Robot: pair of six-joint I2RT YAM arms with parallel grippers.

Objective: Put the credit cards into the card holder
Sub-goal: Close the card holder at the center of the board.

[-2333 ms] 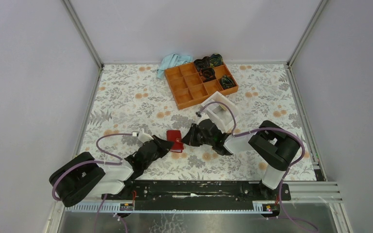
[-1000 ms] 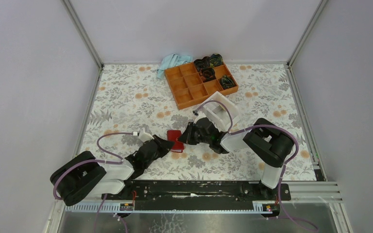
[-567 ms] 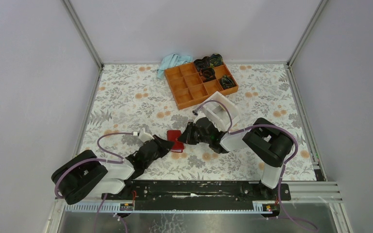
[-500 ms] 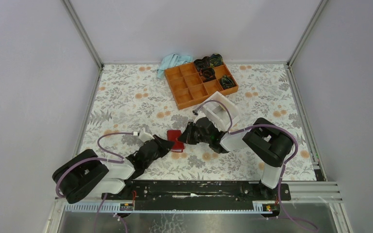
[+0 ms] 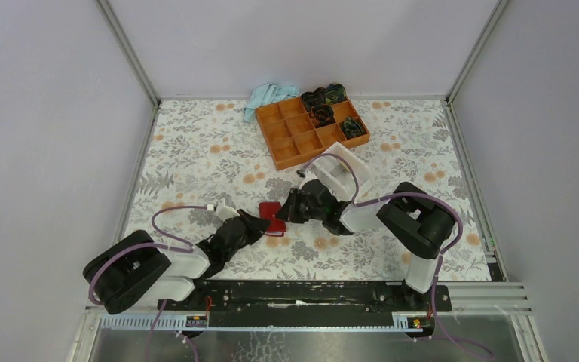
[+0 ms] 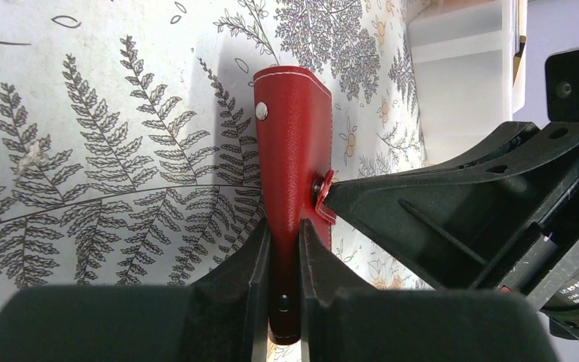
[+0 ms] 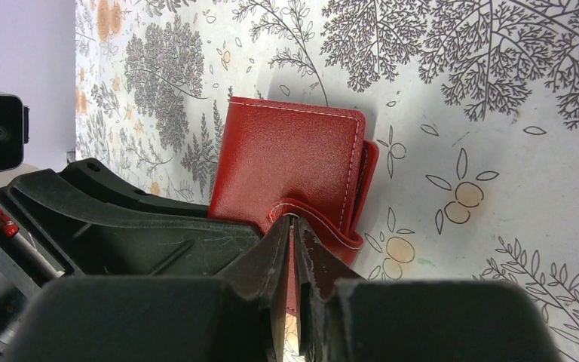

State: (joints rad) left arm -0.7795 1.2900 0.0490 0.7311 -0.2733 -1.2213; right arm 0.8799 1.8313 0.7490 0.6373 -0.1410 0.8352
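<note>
Left gripper (image 6: 285, 235) is nearly closed, clamping one end of the card holder (image 6: 294, 136) in the middle of the table (image 5: 196, 151), toward its near edge. Right arm has crept in leftward, and both forearms sit low, angled inward, nose to nose. Right gripper (image 7: 292, 225) pinches the snap tab (image 7: 332, 230) tight. The holder is still shut, so unsnapping looks next. No cards in sight.

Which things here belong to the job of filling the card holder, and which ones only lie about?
Job: red card holder; left claw gripping its edge; right claw pinching its snap tab. No credit cards show in any view.
Lying about: orange tray; dark bundles in some of its compartments; blue cloth; whitish box.
</note>
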